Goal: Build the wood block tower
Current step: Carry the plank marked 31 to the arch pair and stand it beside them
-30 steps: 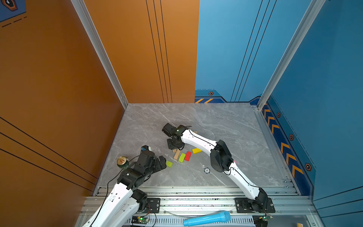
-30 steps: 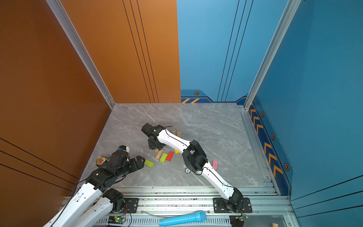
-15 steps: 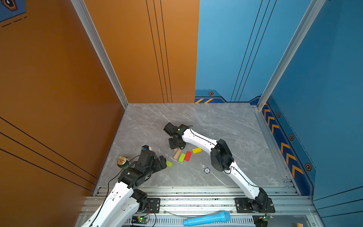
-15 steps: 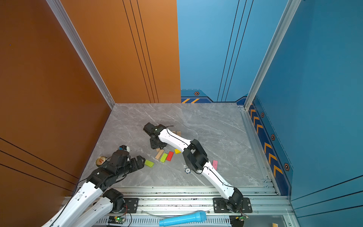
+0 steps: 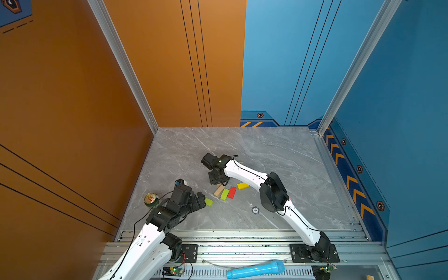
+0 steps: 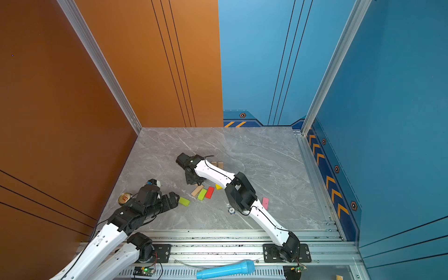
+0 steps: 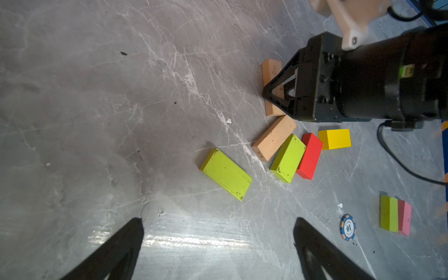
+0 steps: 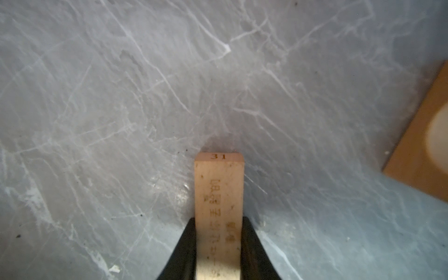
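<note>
My right gripper [image 8: 219,223] is shut on a plain tan block [image 8: 219,184] lying low on the grey table; the left wrist view shows that grip from the side [image 7: 278,94]. Just in front of it lie a tan block [image 5: 219,190], a lime one [image 5: 224,194], a red one [image 5: 232,192] and a yellow one [image 5: 243,186]. My left gripper [image 7: 219,220] is open, a little short of a lone lime block [image 7: 226,173]. The tower is a pair of tan blocks [image 6: 217,164] side by side beyond the right arm. A lime block [image 7: 389,213] and a pink block [image 7: 404,217] stand together by the right elbow.
A green drink can [image 5: 150,200] stands close beside my left arm, near the orange wall. A round blue-white token [image 5: 255,210] lies by the right arm's elbow. A plain tan block [image 8: 421,145] sits close to the held one. A blue microphone [image 5: 254,269] lies off the table's front rail.
The right gripper has shifted only slightly over the tan block. The left arm and the loose blocks are where they were, except that the tan block just in front of the right gripper has turned a little.
</note>
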